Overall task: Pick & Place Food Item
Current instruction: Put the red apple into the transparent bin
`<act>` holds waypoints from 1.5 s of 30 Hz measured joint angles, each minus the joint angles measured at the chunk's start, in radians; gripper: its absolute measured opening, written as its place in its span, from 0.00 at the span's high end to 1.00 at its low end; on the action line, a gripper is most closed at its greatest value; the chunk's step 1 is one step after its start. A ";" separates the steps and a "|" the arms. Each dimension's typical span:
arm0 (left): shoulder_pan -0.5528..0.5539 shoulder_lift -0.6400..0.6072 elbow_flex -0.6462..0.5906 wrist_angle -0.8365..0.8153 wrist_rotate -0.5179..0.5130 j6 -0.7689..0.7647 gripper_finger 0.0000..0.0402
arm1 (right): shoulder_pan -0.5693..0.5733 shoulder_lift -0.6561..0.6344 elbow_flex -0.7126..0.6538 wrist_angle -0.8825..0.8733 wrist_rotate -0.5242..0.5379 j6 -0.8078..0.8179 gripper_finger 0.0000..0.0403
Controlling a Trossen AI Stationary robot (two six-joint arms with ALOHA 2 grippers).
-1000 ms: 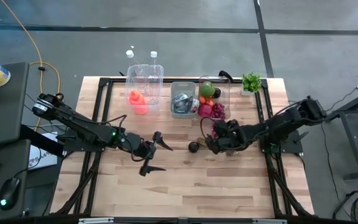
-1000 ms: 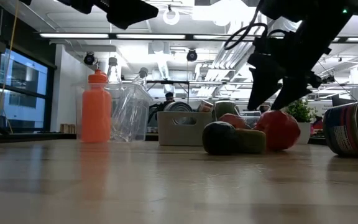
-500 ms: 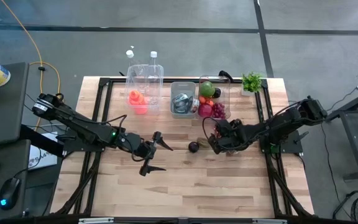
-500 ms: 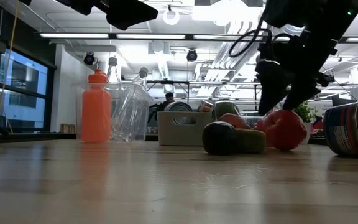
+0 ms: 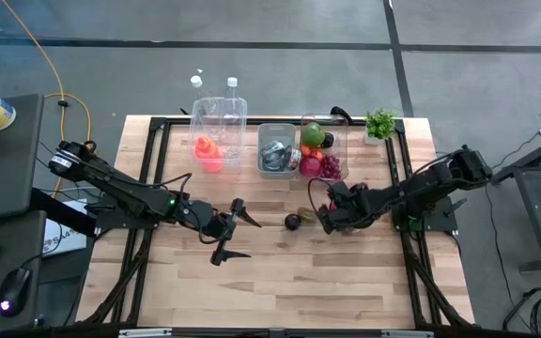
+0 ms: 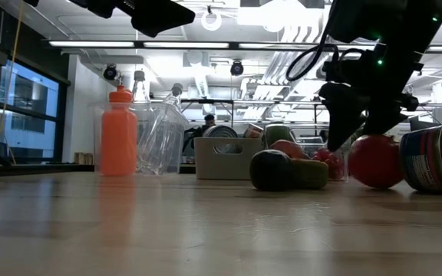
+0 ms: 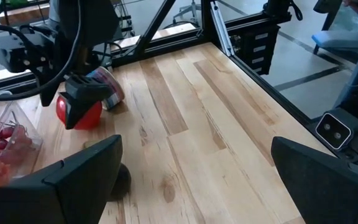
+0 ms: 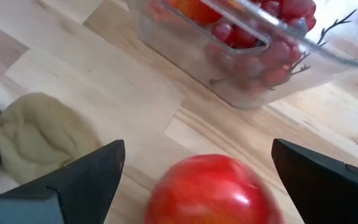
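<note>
The right gripper (image 8: 197,186) has its jaws spread wide, one on each side of the apple (image 8: 213,190) and not yet touching it. The apple sits on the desk (image 5: 346,272), just below the gripper in the low view (image 6: 376,161).

It looks firm, smooth and round, fairly weighty for its size, so it will likely roll or squirt out if pinched off-centre. The best hold, I judge, is across its widest girth, fingers level and opposite each other, with moderate pressure; the glossy skin may slip, and too hard a squeeze would bruise it.

At about 9 o'clock from the apple lies a pale green lump (image 8: 42,134), with a dark round fruit (image 5: 292,222) beyond it. At 3 o'clock a can (image 6: 434,159) lies on its side, close enough to crowd that finger. At 12 o'clock stands a clear bin (image 5: 322,150) of grapes and other fruit, and next to it a grey bin (image 5: 275,148).

The left gripper (image 5: 234,230) hangs well off at 9 o'clock, jaws wide apart and empty.
</note>
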 joint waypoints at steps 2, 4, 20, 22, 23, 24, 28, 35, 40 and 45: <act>0.000 0.000 0.000 0.000 0.000 0.000 0.01 | -0.001 0.000 0.000 -0.001 0.003 0.000 0.02; 0.000 0.000 0.000 0.000 0.000 0.000 0.01 | 0.000 0.000 0.000 -0.008 0.001 -0.005 0.02; 0.000 0.000 0.000 0.000 0.000 0.001 0.01 | -0.027 -0.001 0.000 -0.028 -0.116 -0.051 0.02; 0.000 0.000 0.000 0.000 0.000 0.000 0.01 | -0.027 -0.001 0.000 -0.028 -0.115 -0.051 0.02; 0.000 0.000 0.000 0.000 0.000 0.000 0.01 | -0.028 -0.001 0.000 -0.027 -0.116 -0.051 0.02; 0.000 0.000 0.000 0.000 0.000 0.000 0.01 | -0.031 -0.001 0.000 -0.028 -0.119 -0.052 0.02; 0.000 0.000 0.000 0.000 0.000 0.000 0.01 | -0.041 -0.001 0.001 -0.035 -0.134 -0.053 0.07; 0.000 0.000 0.000 0.000 0.000 0.000 0.01 | -0.039 0.014 0.004 -0.034 -0.136 -0.073 0.25; 0.000 0.000 0.000 0.000 0.000 0.000 0.01 | -0.039 0.023 0.004 -0.019 -0.133 -0.114 0.27; 0.000 0.000 0.000 0.000 0.000 0.001 0.01 | -0.030 0.023 0.002 0.006 -0.130 -0.154 0.27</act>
